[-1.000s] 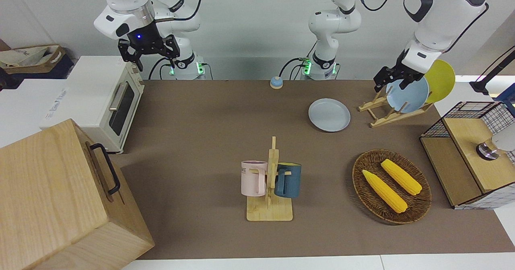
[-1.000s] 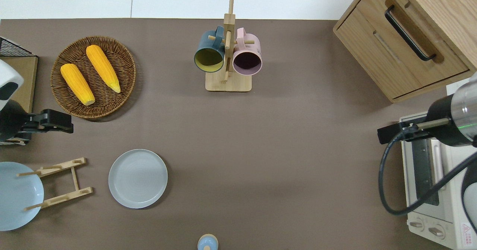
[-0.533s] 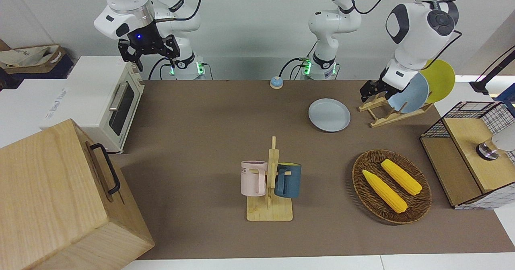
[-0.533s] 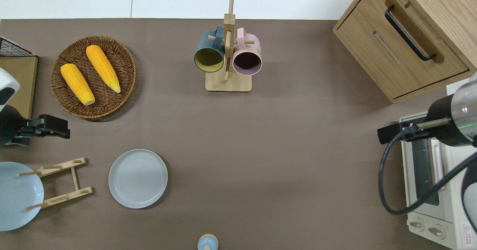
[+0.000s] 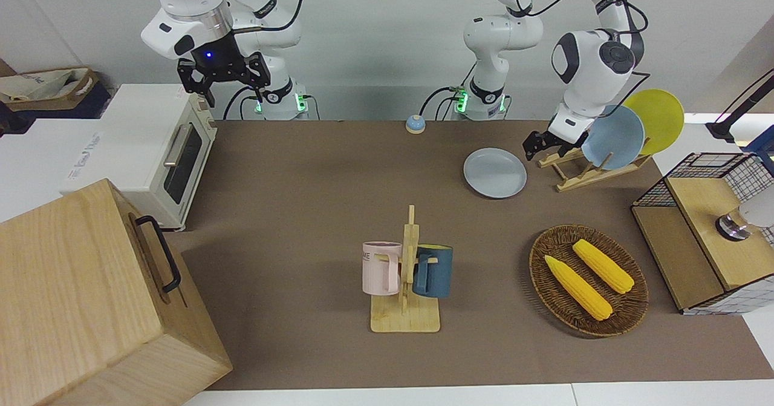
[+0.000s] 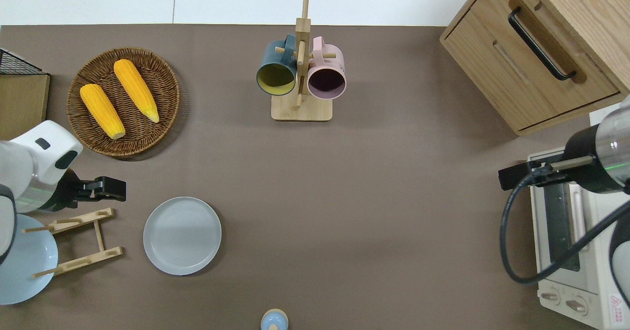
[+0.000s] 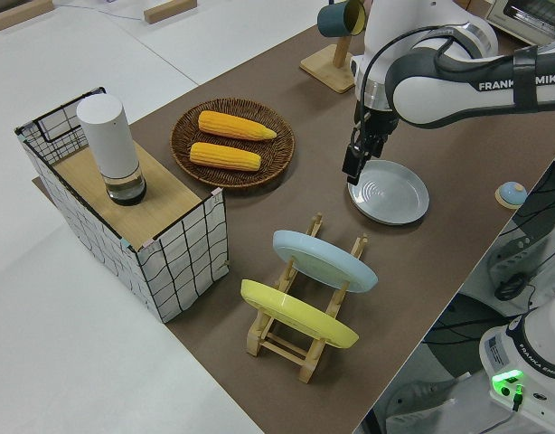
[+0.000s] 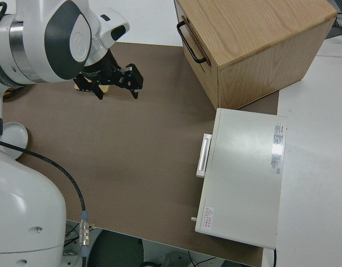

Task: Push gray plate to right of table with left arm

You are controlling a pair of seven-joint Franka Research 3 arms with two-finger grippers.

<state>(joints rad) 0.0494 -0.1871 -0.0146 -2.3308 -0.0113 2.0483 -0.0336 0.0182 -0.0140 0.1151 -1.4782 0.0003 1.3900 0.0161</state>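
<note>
Desk [image 5: 302,212], brown mat, white edges showing. Gray plate [image 6: 182,235] – lying flat on the mat toward the left arm's end, near the robots' edge, just beside the wooden plate rack [image 6: 78,241], not touched by anything. Rack carries a sky-blue plate [image 5: 612,138] and a yellow plate [image 5: 656,120], both leaning on edge. Left arm [image 5: 589,61] reaches down with its tool [image 6: 110,189] hanging over bare mat between the rack and the wicker basket [image 6: 173,89], close to the gray plate's rim but apart from it; the tool is wide open, holding nothing. Basket holds two corn cobs [image 6: 118,98] side by side. Mug stand [image 6: 301,108] at mid-desk, farther from the robots than the gray plate, bears a dark blue mug [image 6: 274,72] and a pink mug [image 6: 326,75]. Small blue bell [image 5: 415,124] at the robots' edge. Wire-sided crate [image 5: 704,224] with a white cylinder [image 7: 108,145] on top at the left arm's end. Right arm parked – its tool [image 5: 222,73] spread wide, gripping nothing. Wooden cabinet [image 5: 91,297] and white toaster oven [image 5: 157,152] at the right arm's end
</note>
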